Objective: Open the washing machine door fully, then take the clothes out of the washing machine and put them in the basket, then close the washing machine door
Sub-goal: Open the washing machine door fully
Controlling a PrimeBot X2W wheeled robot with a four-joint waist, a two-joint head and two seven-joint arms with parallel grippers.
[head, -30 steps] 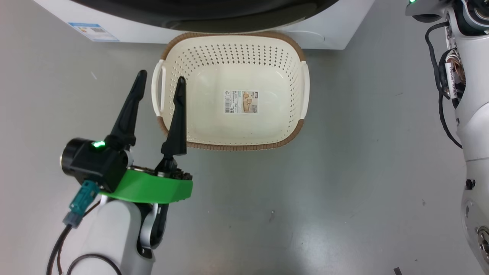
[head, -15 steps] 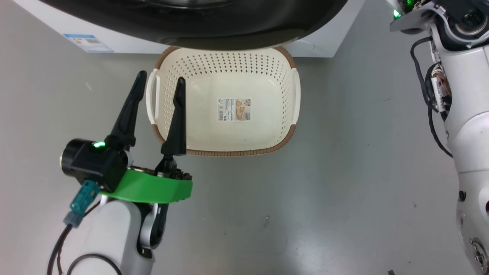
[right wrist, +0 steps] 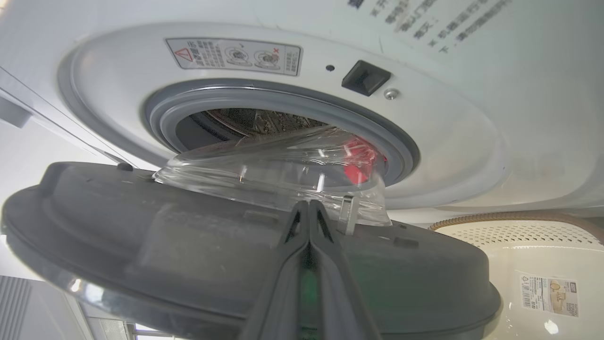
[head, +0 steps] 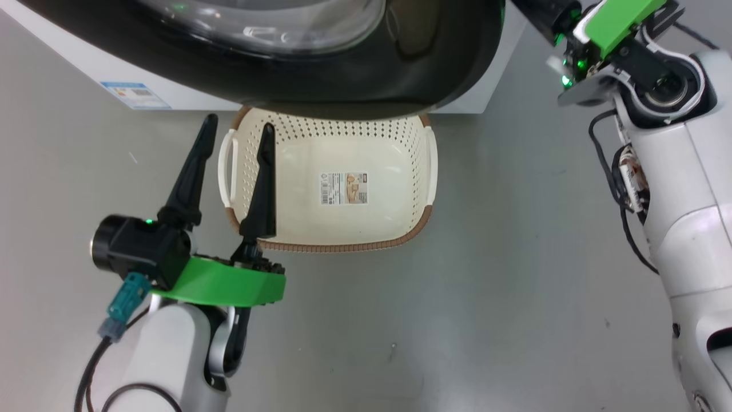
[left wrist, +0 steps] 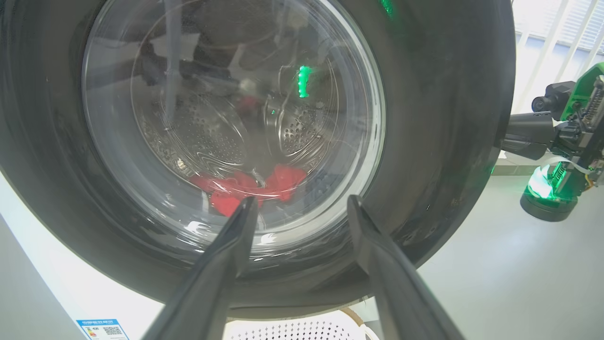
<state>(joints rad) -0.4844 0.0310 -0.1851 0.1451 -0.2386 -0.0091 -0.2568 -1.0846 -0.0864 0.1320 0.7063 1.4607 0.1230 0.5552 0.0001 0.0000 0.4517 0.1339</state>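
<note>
The washing machine has its door partly open, the black rim hanging over the far end of the basket. The red clothes lie in the drum, seen through the door's glass and past the grey seal as clothes. My right gripper is shut, its tips against the door's inner face beside the glass bowl; the left wrist view shows it at the door's right edge. My left gripper is open and holds nothing, over the basket's left handle, pointing at the door.
Grey floor surrounds the basket, with free room in front and to the right. A blue label sits low on the machine's front. My right forearm stands along the right edge of the head view.
The head view has shifted. The door's rim now reaches further out over the basket. My right wrist has come further into view at the upper right. The left gripper stays open.
</note>
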